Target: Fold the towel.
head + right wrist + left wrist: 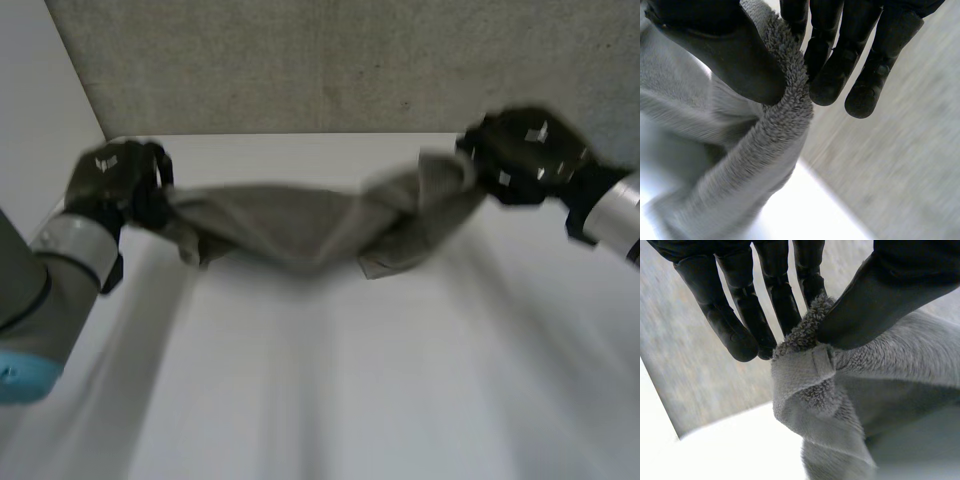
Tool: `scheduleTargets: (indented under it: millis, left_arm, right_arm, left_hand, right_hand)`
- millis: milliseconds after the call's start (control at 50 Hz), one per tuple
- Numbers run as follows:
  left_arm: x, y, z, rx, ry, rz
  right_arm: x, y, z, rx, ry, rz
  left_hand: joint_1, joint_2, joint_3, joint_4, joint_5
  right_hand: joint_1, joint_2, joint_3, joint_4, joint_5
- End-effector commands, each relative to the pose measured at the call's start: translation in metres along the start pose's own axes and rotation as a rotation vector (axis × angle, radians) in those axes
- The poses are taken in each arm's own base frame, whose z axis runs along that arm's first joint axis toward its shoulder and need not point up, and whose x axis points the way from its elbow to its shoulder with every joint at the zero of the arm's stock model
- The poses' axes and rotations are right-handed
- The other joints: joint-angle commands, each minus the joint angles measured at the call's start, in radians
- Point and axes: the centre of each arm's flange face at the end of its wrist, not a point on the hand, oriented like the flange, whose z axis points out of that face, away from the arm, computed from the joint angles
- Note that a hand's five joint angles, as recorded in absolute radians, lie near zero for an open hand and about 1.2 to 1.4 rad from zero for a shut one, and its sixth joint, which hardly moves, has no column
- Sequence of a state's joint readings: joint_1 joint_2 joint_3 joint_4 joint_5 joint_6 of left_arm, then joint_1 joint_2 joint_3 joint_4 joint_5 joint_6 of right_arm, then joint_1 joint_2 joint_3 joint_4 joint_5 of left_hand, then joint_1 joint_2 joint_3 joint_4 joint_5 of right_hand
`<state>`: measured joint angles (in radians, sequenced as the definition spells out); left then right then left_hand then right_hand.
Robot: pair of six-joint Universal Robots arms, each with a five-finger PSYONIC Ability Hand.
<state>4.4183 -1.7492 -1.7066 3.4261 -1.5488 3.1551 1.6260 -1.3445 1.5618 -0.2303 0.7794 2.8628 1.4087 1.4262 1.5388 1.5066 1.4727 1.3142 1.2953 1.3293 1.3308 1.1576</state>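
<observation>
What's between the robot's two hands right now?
In the head view, the grey towel spans the whole gap. The left hand pinches one end and the right hand pinches the other, and the towel sags in the middle.

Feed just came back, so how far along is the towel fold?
Done: the towel is picked up. In hand: left hand and right hand each pinch one end, thumb against fingers; it sags bunched between them over the table. Left: no neat fold shows yet, so laying flat and folding remain.
</observation>
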Motion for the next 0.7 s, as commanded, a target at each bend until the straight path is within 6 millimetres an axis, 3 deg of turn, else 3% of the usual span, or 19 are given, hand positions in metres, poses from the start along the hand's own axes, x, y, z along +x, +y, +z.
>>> scheduleTargets:
  millis: [20,120,260,380,580,620,700]
  left_arm:
    - [0.001,0.036,-0.022,-0.066,0.059,-0.004]
    - [0.003,0.044,-0.027,-0.058,0.068,-0.003]
    - [0.003,0.048,-0.028,-0.066,0.068,-0.006]
    - [0.003,0.054,-0.030,-0.084,0.069,-0.007]
    - [0.003,0.058,-0.030,-0.060,0.068,-0.004]
    - [0.002,0.058,-0.031,-0.058,0.067,-0.004]
    - [0.003,0.059,-0.031,-0.058,0.068,-0.004]
  right_arm:
    - [-0.026,0.039,-0.023,-0.279,-0.042,-0.025]
    - [-0.026,0.049,-0.030,-0.368,0.001,-0.008]
    - [-0.037,0.066,-0.037,-0.407,0.013,0.024]
    - [-0.043,0.066,-0.042,-0.392,0.028,0.051]
    - [-0.057,0.026,-0.065,-0.280,0.090,-0.056]
    - [-0.073,0.010,-0.074,-0.244,0.088,-0.099]
    - [-0.097,0.001,-0.080,-0.201,0.050,-0.136]
  left_hand:
    - [-0.012,-0.030,-0.143,-0.110,-0.251]
    - [-0.012,-0.030,-0.143,-0.110,-0.251]
    - [-0.012,-0.030,-0.143,-0.110,-0.251]
    - [-0.012,-0.030,-0.143,-0.110,-0.251]
    - [-0.012,-0.030,-0.143,-0.110,-0.251]
    - [-0.012,-0.030,-0.143,-0.110,-0.251]
    - [-0.012,-0.030,-0.143,-0.110,-0.251]
  right_hand:
    - [0.082,0.101,0.067,0.065,0.064]
    - [0.082,0.101,0.067,0.065,0.064]
    - [-0.597,-0.578,-0.612,-0.613,-0.615]
    - [-0.674,-0.655,-0.689,-0.691,-0.692]
    - [-0.989,-0.970,-1.004,-1.005,-1.006]
    - [-1.009,-0.990,-1.024,-1.026,-1.027]
    - [-1.009,-0.990,-1.024,-1.026,-1.027]
